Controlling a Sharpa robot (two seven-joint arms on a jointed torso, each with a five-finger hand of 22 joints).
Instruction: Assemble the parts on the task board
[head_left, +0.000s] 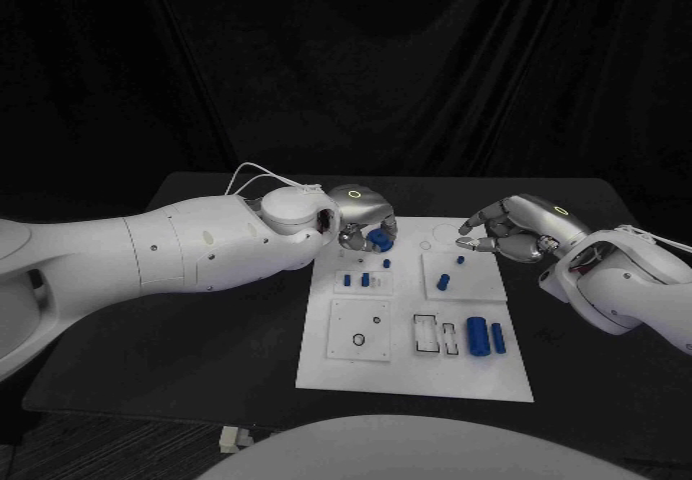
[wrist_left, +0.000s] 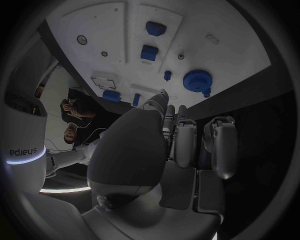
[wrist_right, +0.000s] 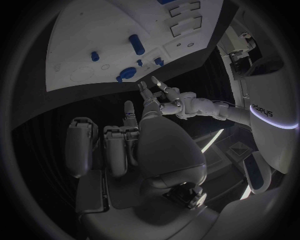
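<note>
A black table (head_left: 188, 340) under a dark backdrop carries the white task board (head_left: 418, 375). The left robot hand (head_left: 361, 215) hangs over the board's far left corner, fingers curled down beside a round blue part (head_left: 381, 238) — whether it grips that part I cannot tell; in the left wrist view the round part (wrist_left: 197, 80) lies just past the fingertips (wrist_left: 164, 95). The right robot hand (head_left: 512, 232) hovers over the board's far right edge, fingers spread and holding nothing. Nearer the front lie small blue pegs (head_left: 365, 279) mid-board, and two blue cylinders (head_left: 477, 335) side by side near the right edge — their sockets are hard to make out.
</note>
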